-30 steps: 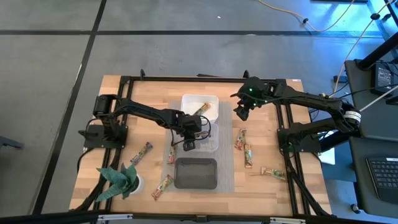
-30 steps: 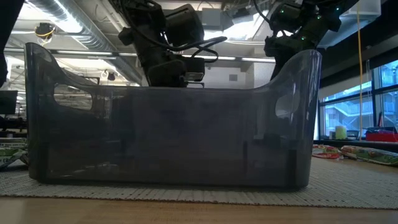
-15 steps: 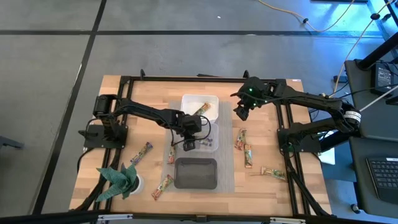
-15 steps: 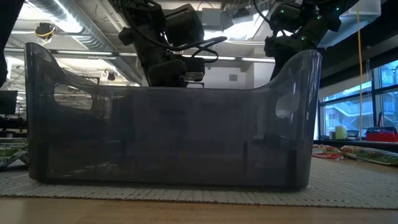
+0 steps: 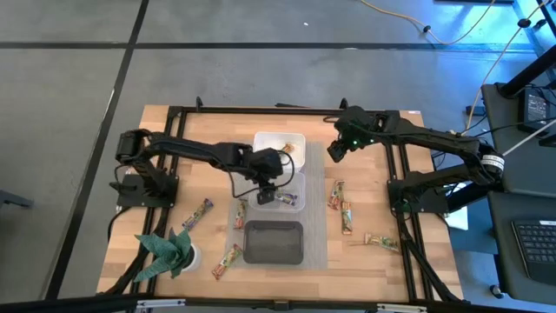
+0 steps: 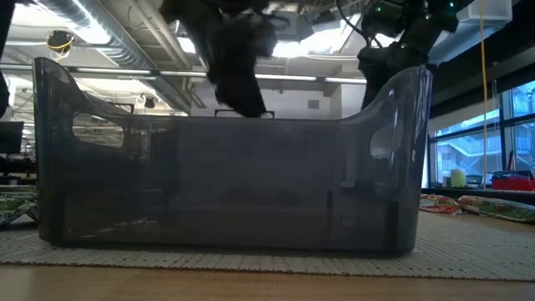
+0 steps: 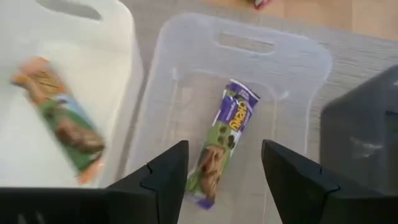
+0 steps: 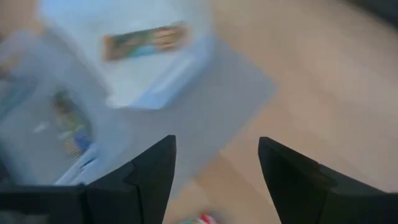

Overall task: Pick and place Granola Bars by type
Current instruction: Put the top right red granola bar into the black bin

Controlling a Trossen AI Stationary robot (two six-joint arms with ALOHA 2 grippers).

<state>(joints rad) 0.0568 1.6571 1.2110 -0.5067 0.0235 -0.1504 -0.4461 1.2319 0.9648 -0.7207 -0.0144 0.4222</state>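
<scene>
My left gripper (image 5: 268,189) is open and empty above the clear tub (image 5: 298,186). A purple-blue granola bar (image 5: 288,199) lies in that tub; in the left wrist view it (image 7: 224,140) shows between my open fingers (image 7: 163,177). A green-brown bar (image 5: 289,146) lies in the white tub (image 5: 265,149). My right gripper (image 5: 335,152) is open and empty, above the table just right of the white tub. Its wrist view shows the white tub's bar (image 8: 146,38) and the purple bar (image 8: 71,127).
The black tub (image 5: 274,241) stands in front of the clear one and fills the low view (image 6: 226,184). Loose bars lie on the left (image 5: 198,214), (image 5: 228,261), (image 5: 239,215) and right (image 5: 334,195), (image 5: 347,217), (image 5: 380,242). A green plant (image 5: 165,250) stands at the front left.
The left gripper has let go of the purple-blue bar, which now lies in the clear tub, and has risen almost straight up. The right gripper shifted slightly.
</scene>
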